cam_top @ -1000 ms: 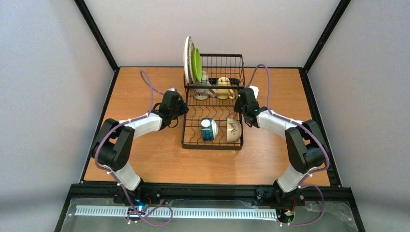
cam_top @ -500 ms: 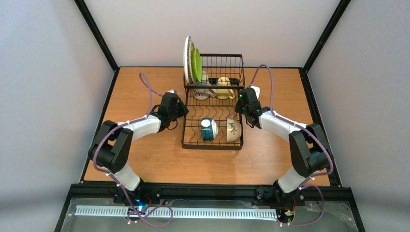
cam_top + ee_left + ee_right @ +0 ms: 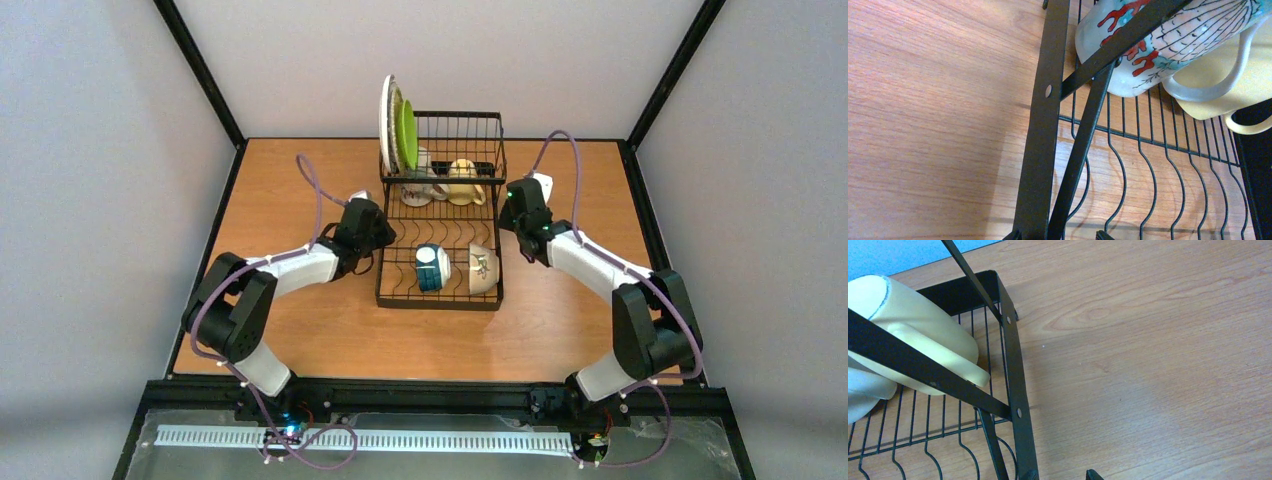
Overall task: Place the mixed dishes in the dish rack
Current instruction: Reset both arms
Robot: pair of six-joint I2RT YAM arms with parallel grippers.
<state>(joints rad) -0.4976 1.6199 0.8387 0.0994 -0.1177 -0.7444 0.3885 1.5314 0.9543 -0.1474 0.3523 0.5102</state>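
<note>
Dish rack (image 3: 438,304) between open left jaws and open right jaws, side rails (image 3: 1040,125) nearest, mugs (image 3: 462,180) beyond.

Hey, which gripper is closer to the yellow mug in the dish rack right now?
Right. The right gripper is at the dish rack's right rail, just beside the yellow mug; the left gripper is at the left rail, nearer the coral-patterned mug.

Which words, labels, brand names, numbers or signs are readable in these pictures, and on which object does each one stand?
None: no view shows any readable text.
Patterned mug: only red coral and black line drawings, no letters.
Pale bowl in the dish rack: dark marks, too small to read.
</note>
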